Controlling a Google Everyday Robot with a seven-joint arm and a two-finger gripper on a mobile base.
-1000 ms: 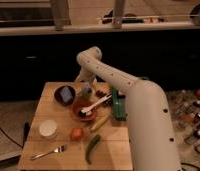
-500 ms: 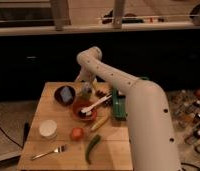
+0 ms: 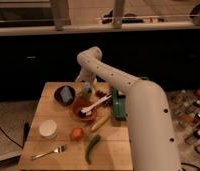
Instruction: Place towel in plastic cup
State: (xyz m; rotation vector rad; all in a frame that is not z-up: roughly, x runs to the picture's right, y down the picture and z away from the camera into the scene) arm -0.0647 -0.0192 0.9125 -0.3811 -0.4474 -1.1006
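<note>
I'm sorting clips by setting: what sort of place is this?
Likely a mock kitchen or dining setup indoors: a wooden table holds a red bowl, a fork and a white cup, with a dark counter behind. The end effector hangs over the table's far side.

Shows gripper [image 3: 86, 90] low over far side of table [image 3: 113, 150], just beside dark bowl [image 3: 57, 96]; red bowl [image 3: 90, 117] with spoon [image 3: 98, 104] nearer; cup [image 3: 48, 128] front-left.
</note>
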